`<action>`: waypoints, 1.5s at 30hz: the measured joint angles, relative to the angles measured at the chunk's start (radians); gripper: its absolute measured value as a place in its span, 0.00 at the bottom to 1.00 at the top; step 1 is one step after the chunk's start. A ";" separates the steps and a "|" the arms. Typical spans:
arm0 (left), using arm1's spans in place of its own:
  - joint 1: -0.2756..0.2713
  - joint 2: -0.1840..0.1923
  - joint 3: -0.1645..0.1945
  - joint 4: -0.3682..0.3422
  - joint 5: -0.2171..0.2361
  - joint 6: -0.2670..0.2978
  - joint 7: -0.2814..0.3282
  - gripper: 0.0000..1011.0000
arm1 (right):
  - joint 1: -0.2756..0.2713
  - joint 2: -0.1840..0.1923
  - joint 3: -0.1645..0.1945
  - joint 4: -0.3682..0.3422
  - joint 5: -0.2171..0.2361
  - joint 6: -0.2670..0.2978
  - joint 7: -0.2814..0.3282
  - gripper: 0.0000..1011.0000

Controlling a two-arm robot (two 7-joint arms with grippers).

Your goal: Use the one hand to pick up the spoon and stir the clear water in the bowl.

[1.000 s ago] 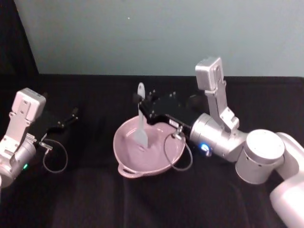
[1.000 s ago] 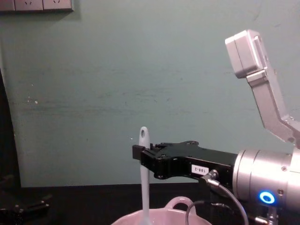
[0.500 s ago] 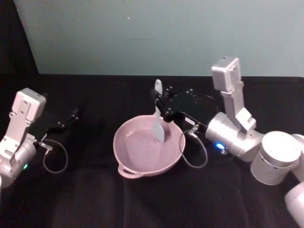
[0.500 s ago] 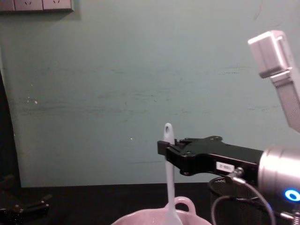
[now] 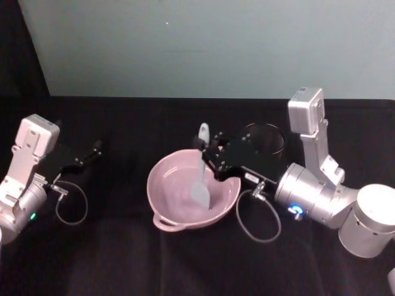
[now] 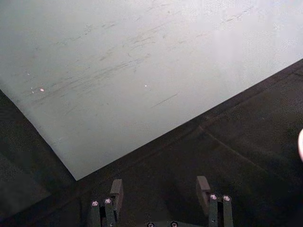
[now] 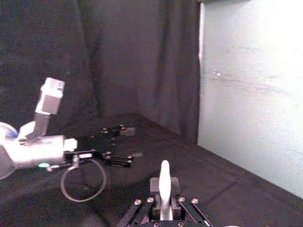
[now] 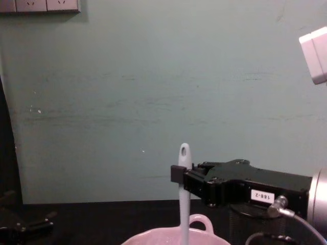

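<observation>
The right end effector (image 5: 207,151), over the bowl's (image 5: 162,213) far rim, is clamped tight on the spoon (image 5: 200,184) handle, with the scoop down inside the bowl. If it sweeps too wide, the spoon could knock the wall and tip the bowl. The left end effector (image 5: 91,151) idles well left of the bowl, spread and empty.

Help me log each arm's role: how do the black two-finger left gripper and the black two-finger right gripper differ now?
The left gripper is open and empty; the right gripper is shut on the handle of the slim white plastic spoon. The left gripper sits well left of the wide pale pink glossy bowl; the right gripper is above its far rim, scoop down inside. Both are black and two-fingered.
</observation>
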 joint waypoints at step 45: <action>0.000 0.000 0.000 0.000 0.000 0.000 0.000 1.00 | 0.072 -0.075 0.013 0.018 0.021 -0.032 -0.072 0.12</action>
